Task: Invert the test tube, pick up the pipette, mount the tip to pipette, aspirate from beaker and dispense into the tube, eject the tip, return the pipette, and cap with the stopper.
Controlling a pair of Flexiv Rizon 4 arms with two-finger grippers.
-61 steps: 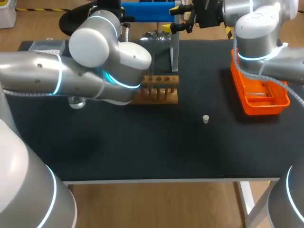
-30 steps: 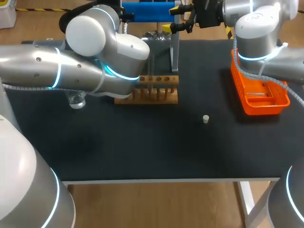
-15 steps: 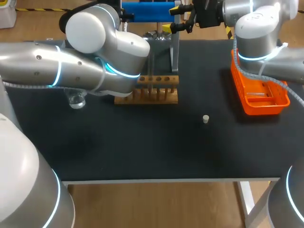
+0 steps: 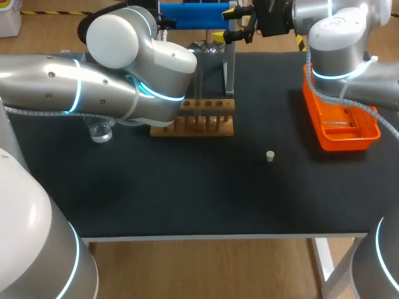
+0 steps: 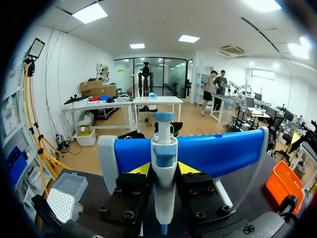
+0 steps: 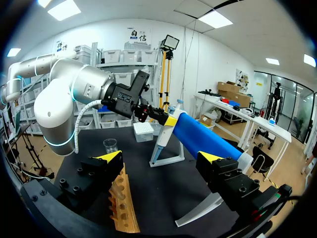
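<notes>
Blue-and-white pipette (image 5: 164,144) hangs on its stand (image 5: 223,151) at the desk's far middle. The left pincer (image 5: 163,169) appears closed on its body, so the return looks nearly done but not let go. The right pincer (image 6: 161,157) hovers wide and empty just right of the stand. Whether the tube is inverted cannot be told. Letting go of the pipette and capping remain. The stopper (image 4: 270,156) lies alone, right of middle.

This is a laboratory with a robot workbench. On the black desk (image 4: 187,199) stand a wooden test-tube rack (image 4: 206,118), a glass beaker (image 4: 100,132) and an orange tray (image 4: 341,136). A pipette (image 5: 164,186) sits at a blue stand (image 5: 223,151), beside what looks like a box of pipette tips (image 5: 62,201).
</notes>
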